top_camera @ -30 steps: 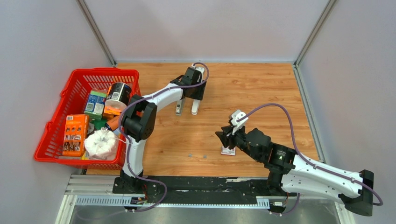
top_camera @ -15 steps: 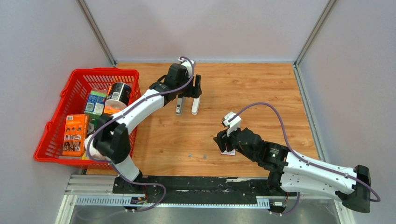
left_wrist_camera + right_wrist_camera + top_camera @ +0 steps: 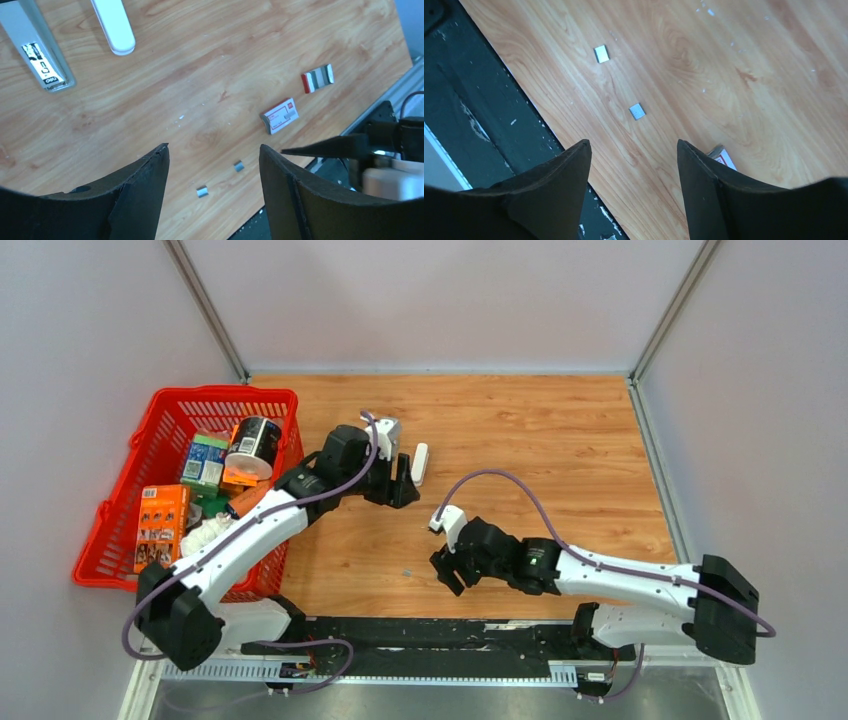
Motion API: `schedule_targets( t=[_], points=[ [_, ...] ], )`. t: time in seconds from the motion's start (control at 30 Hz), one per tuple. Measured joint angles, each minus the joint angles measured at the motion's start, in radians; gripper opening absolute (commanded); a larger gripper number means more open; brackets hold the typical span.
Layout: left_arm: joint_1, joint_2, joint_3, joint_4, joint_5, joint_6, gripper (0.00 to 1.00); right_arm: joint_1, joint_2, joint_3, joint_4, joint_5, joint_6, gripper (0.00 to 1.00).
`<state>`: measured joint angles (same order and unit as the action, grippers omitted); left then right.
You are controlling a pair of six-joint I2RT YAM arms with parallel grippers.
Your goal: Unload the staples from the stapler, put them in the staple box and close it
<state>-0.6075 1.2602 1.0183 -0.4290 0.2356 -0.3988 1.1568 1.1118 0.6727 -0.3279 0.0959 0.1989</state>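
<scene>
Two separate things lie side by side: a white plastic one [image 3: 420,462] [image 3: 114,25] and, beside it, the grey stapler, which my left wrist hides in the top view. My left gripper [image 3: 397,490] [image 3: 213,147] is open and empty, above the table just near of these things. Two small staple clumps [image 3: 202,191] [image 3: 239,166] lie near the front edge; the right wrist view shows them too [image 3: 601,53] [image 3: 637,111]. My right gripper [image 3: 446,570] [image 3: 632,142] is open and empty, low over the front edge beside them.
A red-and-white flat box [image 3: 280,115] lies right of the clumps, its corner behind my right finger [image 3: 722,154]. A small red, grey and white piece [image 3: 317,78] lies beyond it. A red basket [image 3: 215,392] full of goods stands at the left. The black rail [image 3: 469,100] borders the front edge.
My left gripper has drawn back from the stapler and the white thing toward the near left. My right gripper has come down from over the box to the staple clumps at the front edge.
</scene>
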Motion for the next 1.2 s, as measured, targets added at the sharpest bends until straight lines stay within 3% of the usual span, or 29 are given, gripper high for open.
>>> schedule_targets(
  t=[0.23,0.47,0.83,1.2],
  points=[
    [0.000,-0.200,-0.023,-0.100,0.015,0.017,0.73,0.052,0.186,0.082,-0.029,-0.023,-0.092,0.77],
    [0.000,-0.292,-0.058,-0.156,0.026,0.048,0.73,0.079,0.322,0.166,-0.054,-0.060,-0.275,0.79],
    [0.000,-0.331,-0.100,-0.174,0.098,0.049,0.73,0.074,0.336,0.155,-0.072,-0.116,-0.500,0.78],
    [0.000,-0.354,-0.112,-0.174,0.149,0.049,0.73,-0.010,0.380,0.151,-0.056,-0.190,-0.537,0.74]
  ],
)
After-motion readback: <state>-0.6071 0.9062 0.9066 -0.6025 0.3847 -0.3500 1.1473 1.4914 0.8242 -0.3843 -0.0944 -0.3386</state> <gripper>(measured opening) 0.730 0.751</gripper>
